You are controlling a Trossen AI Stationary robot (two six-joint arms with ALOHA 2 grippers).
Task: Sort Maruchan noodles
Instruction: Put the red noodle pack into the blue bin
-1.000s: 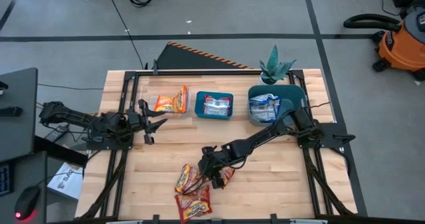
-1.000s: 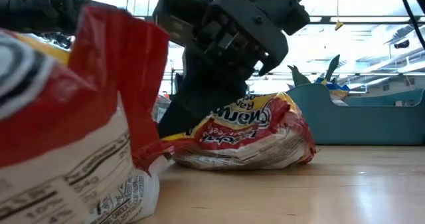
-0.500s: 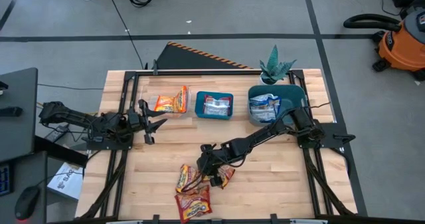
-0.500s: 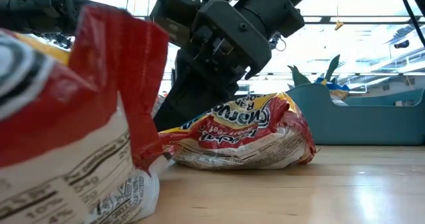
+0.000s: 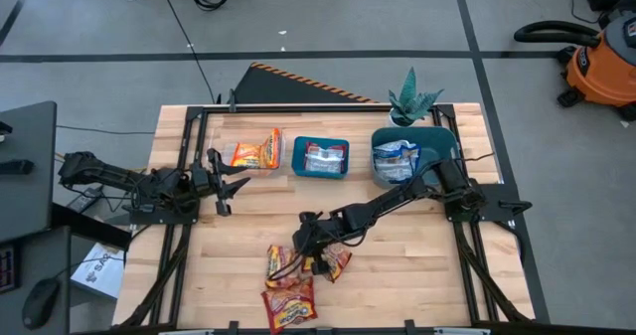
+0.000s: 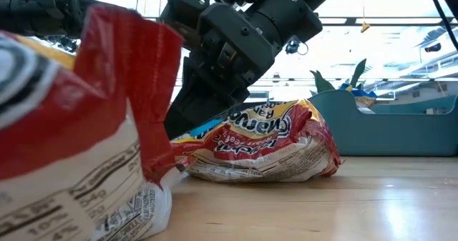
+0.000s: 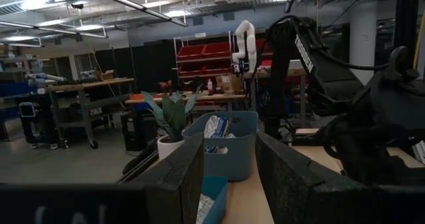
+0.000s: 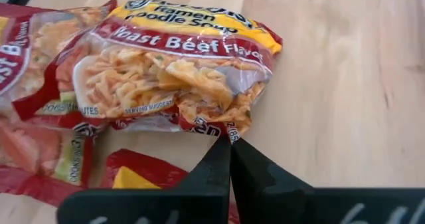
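Seen from above, a light wooden table (image 5: 417, 265) holds three containers in a row along its far side. Taking the middle one, a small teal rectangular bin (image 5: 320, 157) with a red-and-white packet inside, as the landmark: a clear tray holding an orange crinkly ramen packet (image 5: 256, 152) sits just to its left, and a larger round-cornered teal bin (image 5: 409, 156) of blue-and-white packets sits to its right, with a small green potted plant (image 5: 411, 99) behind that. Nearer the camera than the landmark bin, the right gripper (image 5: 310, 259) reaches down among three red-and-yellow ramen packets (image 5: 288, 300) clustered at the table's front edge (the arm hides part of them). The left gripper (image 5: 231, 186) waits to the left of the landmark bin, its fingers spread apart.

From table height, a red-and-white packet back (image 6: 79, 134) fills the foreground and blocks much of the scene. Behind it the right arm's dark gripper presses at a red-and-yellow packet (image 6: 265, 148).

The left wrist camera looks between its separated fingers (image 7: 179, 177) toward the larger teal bin and the plant.

The right wrist camera shows its fingertips (image 8: 229, 164) pinched together on the edge of a roast beef flavour packet (image 8: 172, 74), which lies flat on the wood, overlapping another packet.
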